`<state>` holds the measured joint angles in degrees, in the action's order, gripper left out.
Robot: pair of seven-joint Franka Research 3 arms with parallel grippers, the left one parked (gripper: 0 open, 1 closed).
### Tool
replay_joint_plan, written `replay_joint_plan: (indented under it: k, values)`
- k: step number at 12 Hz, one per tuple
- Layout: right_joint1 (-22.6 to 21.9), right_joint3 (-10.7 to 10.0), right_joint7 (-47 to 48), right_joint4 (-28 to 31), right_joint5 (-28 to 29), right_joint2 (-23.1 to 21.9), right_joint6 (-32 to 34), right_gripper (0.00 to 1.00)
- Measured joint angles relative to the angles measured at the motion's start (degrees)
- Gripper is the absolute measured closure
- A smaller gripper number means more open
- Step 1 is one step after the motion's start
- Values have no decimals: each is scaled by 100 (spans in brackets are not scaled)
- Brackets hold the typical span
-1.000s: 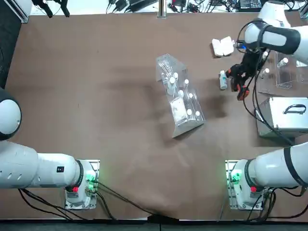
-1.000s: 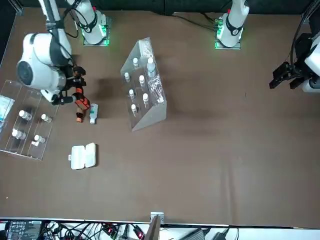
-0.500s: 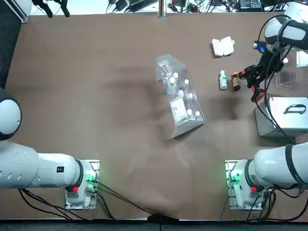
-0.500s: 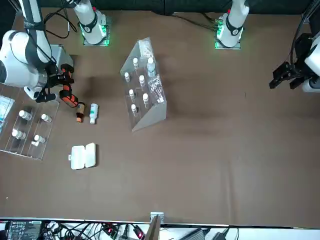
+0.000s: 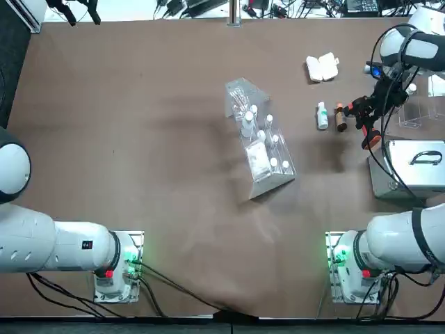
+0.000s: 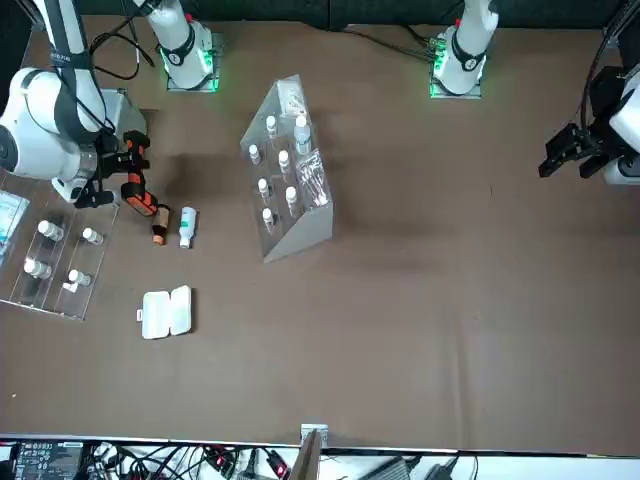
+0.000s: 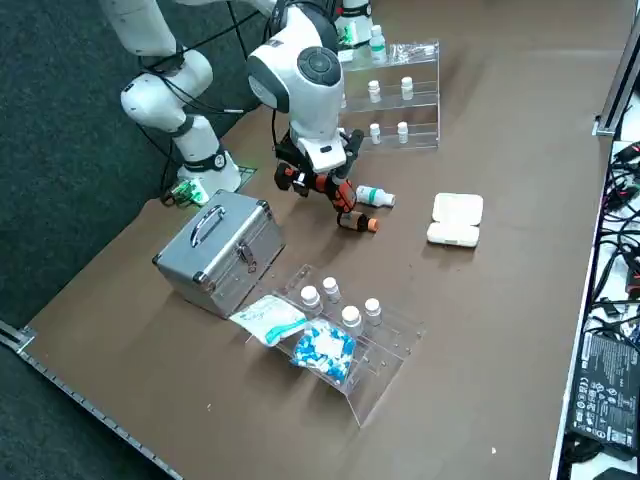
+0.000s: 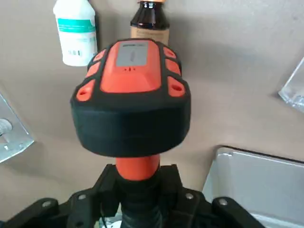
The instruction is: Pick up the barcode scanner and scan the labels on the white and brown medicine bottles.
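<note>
Closed around the red-orange handle of the barcode scanner (image 8: pixel 130 95), the right hand (image 8: pixel 142 194) holds it over the counter (image 5: pixel 188 181), its head just beside the brown bottle (image 7: pixel 357 221). That bottle lies on the counter next to the white bottle (image 7: pixel 376 196) with the teal band, a small gap between them, and the silver case (image 7: pixel 220 250) sits near the robot's right arm

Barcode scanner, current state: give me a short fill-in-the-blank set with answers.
The right gripper is closed around the ____ of the barcode scanner.
The scanner's head is black and ____.
The white bottle has a teal band and the other bottle is ____.
Both bottles lie on the ____.

Missing words: handle; red-orange; brown; table.
</note>
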<state>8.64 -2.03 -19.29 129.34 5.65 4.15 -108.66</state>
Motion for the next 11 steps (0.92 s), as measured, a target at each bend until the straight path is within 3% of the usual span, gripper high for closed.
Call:
replay_joint_plan:
  k: [11]
  values:
    - [27, 4, 95, -1, 34, 159, -245, 58]
